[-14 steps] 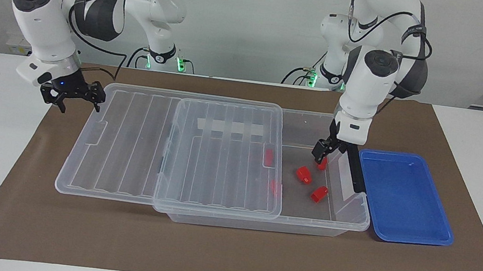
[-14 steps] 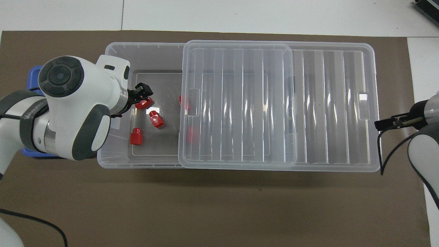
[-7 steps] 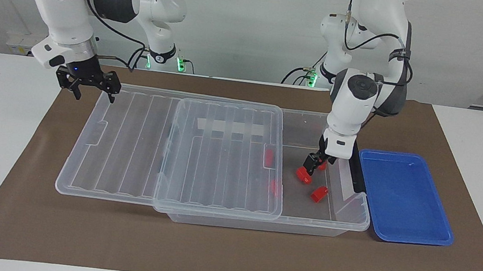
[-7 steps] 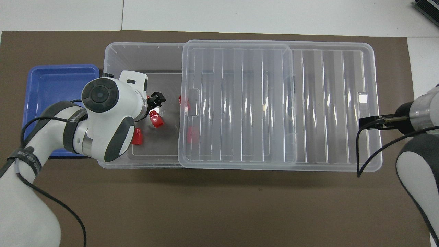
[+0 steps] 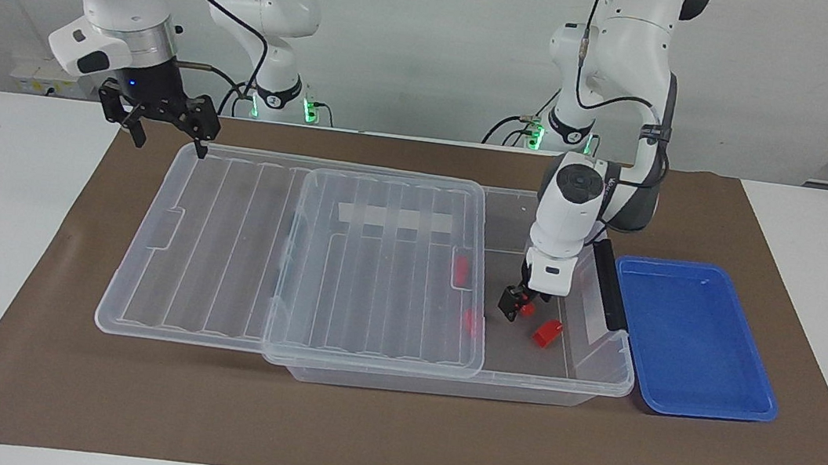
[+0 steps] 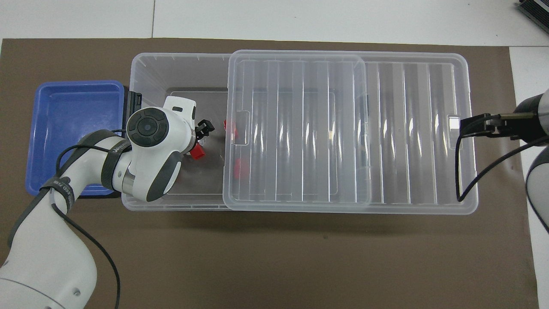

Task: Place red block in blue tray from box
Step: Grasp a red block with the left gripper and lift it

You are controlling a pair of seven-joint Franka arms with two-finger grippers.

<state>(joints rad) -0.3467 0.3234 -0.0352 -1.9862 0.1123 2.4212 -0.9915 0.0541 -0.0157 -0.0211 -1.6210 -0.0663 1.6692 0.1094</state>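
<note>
The clear box [image 5: 606, 371] holds several red blocks. Its ribbed lid [image 5: 223, 241] is slid toward the right arm's end and leaves the end by the black handle [image 5: 607, 284] uncovered. My left gripper [image 5: 517, 305] is down in that uncovered end, open, with its fingers either side of one red block [image 5: 528, 310], which also shows in the overhead view [image 6: 197, 152]. Another red block [image 5: 548, 333] lies beside it. Two more show through the lid [image 5: 461, 270] [image 5: 472, 321]. The blue tray [image 5: 693, 338] lies empty beside the box. My right gripper [image 5: 168, 127] is open and raised over the lid's end.
Box, lid and tray lie on a brown mat [image 5: 389, 435] on the white table. In the overhead view the left arm [image 6: 150, 150] covers part of the uncovered end of the box, and the tray [image 6: 73, 128] lies at the left arm's end.
My left gripper has come down into the box, around one red block. My right gripper has risen and shifted over the lid's end.
</note>
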